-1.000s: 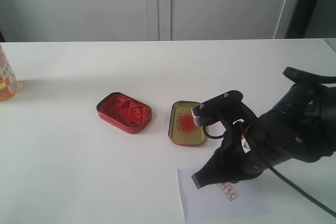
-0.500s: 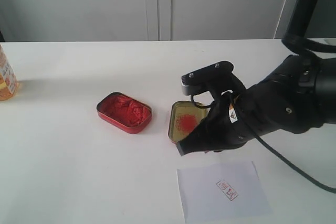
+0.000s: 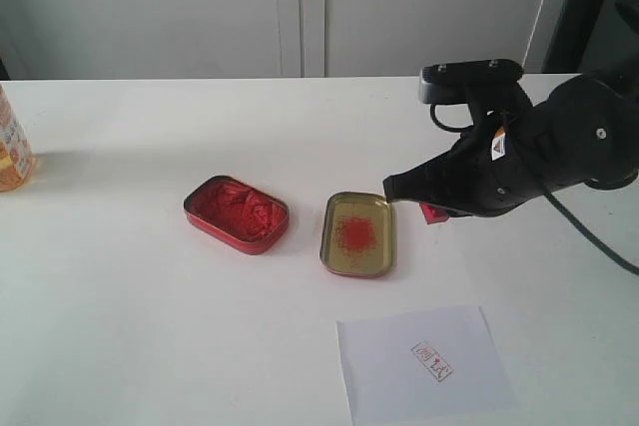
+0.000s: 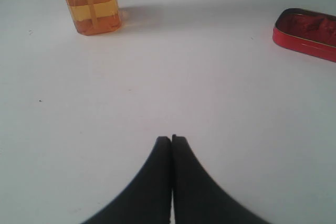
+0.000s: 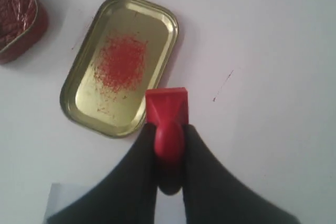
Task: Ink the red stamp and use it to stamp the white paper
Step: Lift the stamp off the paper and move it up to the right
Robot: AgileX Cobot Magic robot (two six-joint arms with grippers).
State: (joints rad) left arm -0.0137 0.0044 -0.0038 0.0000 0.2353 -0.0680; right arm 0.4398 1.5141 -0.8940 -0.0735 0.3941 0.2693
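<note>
The right fingers pinch the narrow handle of the red stamp. Its square base sticks out past their tips, and its long axis runs in line with the fingers. The base hangs well clear of the bench.

Just beside the stamp lies the gold-lined lid, open side up, with a red smear at its middle. Beyond the lid sits the red tin of paste.

From the fingers, the white paper lies toward the near edge of the bench, well apart from them, and already bears a small red imprint. We judge the stamping done, so what the next move needs is bare bench near the stamp, with the right arm by far the nearer.

The left fingers are pressed together and hold nothing. They are near the left edge of the bench, with an orange bottle ahead.
</note>
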